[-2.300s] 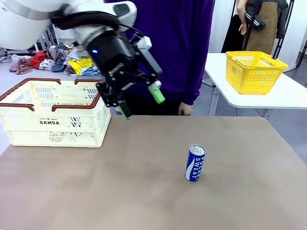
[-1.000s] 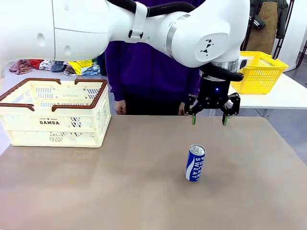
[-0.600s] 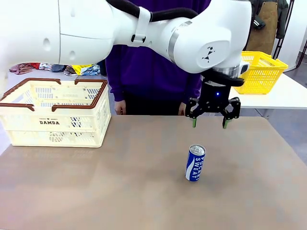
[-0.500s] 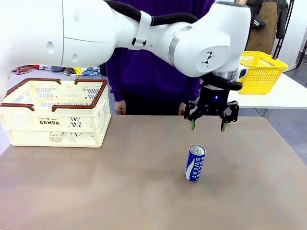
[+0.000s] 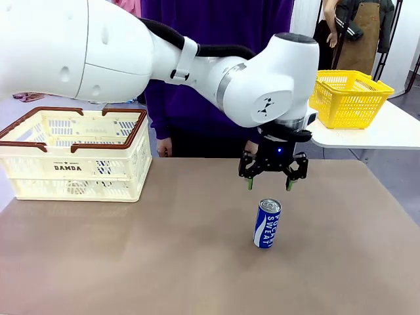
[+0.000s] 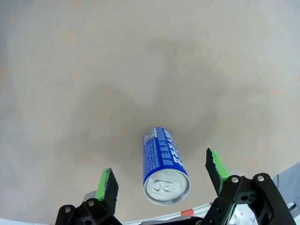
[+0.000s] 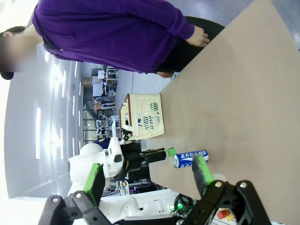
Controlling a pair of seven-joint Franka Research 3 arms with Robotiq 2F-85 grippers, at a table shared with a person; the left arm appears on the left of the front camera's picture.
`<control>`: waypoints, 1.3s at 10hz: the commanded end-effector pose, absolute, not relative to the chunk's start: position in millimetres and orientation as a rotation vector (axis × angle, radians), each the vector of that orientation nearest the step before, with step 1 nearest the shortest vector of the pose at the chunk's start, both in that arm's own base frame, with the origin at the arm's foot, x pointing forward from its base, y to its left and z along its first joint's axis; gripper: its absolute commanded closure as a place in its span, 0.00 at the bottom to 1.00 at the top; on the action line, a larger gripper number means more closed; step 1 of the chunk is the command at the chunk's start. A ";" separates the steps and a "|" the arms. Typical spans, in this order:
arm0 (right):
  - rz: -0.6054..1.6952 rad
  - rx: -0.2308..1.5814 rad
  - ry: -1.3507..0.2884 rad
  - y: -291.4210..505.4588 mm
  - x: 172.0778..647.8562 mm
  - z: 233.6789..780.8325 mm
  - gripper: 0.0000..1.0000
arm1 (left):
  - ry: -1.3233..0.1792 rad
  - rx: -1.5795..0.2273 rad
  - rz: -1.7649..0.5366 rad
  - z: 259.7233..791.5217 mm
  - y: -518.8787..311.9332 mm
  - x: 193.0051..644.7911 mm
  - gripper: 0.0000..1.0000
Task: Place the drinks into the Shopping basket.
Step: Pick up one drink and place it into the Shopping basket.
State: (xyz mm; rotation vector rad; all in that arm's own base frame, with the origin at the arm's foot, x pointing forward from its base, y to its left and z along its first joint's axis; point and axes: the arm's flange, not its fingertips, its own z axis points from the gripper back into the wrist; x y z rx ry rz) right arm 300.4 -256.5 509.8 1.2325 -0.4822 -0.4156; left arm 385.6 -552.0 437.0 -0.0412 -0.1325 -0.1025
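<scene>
The blue "SWEAT" can (image 5: 267, 224) stands upright; the left gripper (image 5: 268, 185), jaws apart above, could tip it if it descends off-centre.

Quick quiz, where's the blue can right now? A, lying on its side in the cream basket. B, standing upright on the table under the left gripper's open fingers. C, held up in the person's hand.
B: the blue can stands upright on the table, just below the left gripper, untouched.
</scene>
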 end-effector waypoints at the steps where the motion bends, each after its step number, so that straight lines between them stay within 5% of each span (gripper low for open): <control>1: -0.394 1.244 -0.503 -257.2 301.2 510.9 0.00 | -0.136 -0.061 -0.046 420.4 -531.9 366.5 0.00; 13: -0.394 1.244 -0.503 -257.2 301.2 510.9 0.00 | -0.131 -0.065 -0.075 375.7 -553.2 367.0 0.00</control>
